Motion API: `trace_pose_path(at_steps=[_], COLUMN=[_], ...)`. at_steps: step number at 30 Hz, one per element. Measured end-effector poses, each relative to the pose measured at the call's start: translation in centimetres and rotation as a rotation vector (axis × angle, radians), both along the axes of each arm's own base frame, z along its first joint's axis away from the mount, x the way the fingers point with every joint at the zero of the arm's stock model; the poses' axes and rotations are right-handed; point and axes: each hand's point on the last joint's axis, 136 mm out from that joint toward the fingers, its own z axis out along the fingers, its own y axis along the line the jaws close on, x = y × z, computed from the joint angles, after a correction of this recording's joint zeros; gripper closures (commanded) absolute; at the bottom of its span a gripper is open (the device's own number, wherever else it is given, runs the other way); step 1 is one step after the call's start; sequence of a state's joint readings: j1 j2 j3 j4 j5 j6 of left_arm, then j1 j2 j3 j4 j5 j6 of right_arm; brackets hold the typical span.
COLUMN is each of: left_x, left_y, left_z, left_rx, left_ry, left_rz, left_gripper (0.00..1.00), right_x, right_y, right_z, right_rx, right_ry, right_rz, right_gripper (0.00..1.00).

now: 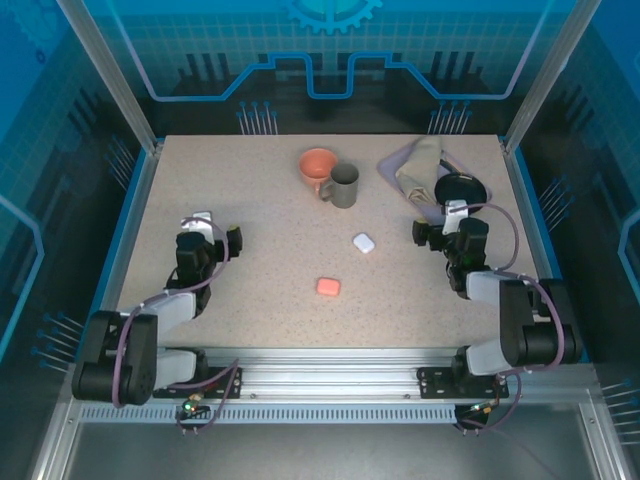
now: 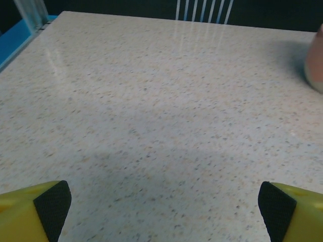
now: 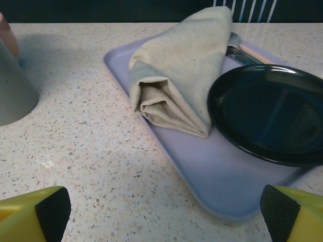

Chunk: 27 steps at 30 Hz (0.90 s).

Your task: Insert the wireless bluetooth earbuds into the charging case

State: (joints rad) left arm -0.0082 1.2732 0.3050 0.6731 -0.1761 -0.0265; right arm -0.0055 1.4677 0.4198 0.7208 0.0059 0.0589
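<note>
Top external, cases: a white charging case [image 1: 363, 242] and a salmon-pink charging case [image 1: 328, 286] lie near each other mid-table, between the two arms and apart from both. Each looks closed, as far as this height allows.
Top external, earbuds: too small to make out from here; whether they sit inside the cases I cannot tell.
Top external, arms: the left gripper [image 1: 203, 220] is over the table's left side and the right gripper [image 1: 455, 210] is just beside the black plate [image 1: 460, 188]. Neither touches a case.
Top external, risk: the cases look like light pebbles on a smooth top. A one-sided nudge would likely skid one toward the grey mug [image 1: 344, 186] or the orange cup [image 1: 318, 166].
Left wrist, fingers: the pads [image 2: 50, 201] are spread to the bottom corners, released, with nothing between them.
Left wrist, ahead: bare speckled table [image 2: 151, 101], with a blurred pinkish edge at far right, probably the cup.
Left wrist, risk: this camera faces away from the cases, so a reach would start without sight of them and could land off-centre.
Right wrist, fingers: the pads [image 3: 50, 212] are likewise wide apart and empty.
Right wrist, ahead: the lavender tray [image 3: 202, 171] holds a folded cloth [image 3: 176, 75] with the plate close ahead; the mug is at left.
Right wrist, risk: any forward drift would strike the tray rim or the plate. It should turn toward the cases first.
</note>
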Motion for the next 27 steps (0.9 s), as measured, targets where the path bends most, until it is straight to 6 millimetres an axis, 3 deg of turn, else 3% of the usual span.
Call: trace_pose_path(at_steps=[3,7,13,27], left_x=[1.0,1.5,3.3,3.3], left_y=[-0.9,-1.8,-1.9,-1.9], left_z=[-0.9,-4.3,-2.6,-2.6], left_rx=[-0.021,-0.04,-0.041,-0.041], left_ry=[-0.011,0.084,0.045,0.045], left_rz=[-0.055,-0.101,-0.108,-0.108], left_gripper=[0.01,0.01,0.01,0.01], right_x=[-0.2,-0.2,-0.1,-0.1], right_y=[0.9,1.7,1.5,1.4], right_z=[-1.3,-1.2,-1.2,-1.2], right_rx=[-0.025,-0.047,-0.064,-0.071], right_ry=[0.035,0.028,0.027,0.027], right_rz=[0.028,0.053,0.042,0.043], right_gripper=[0.0,0.0,0.0,0.0])
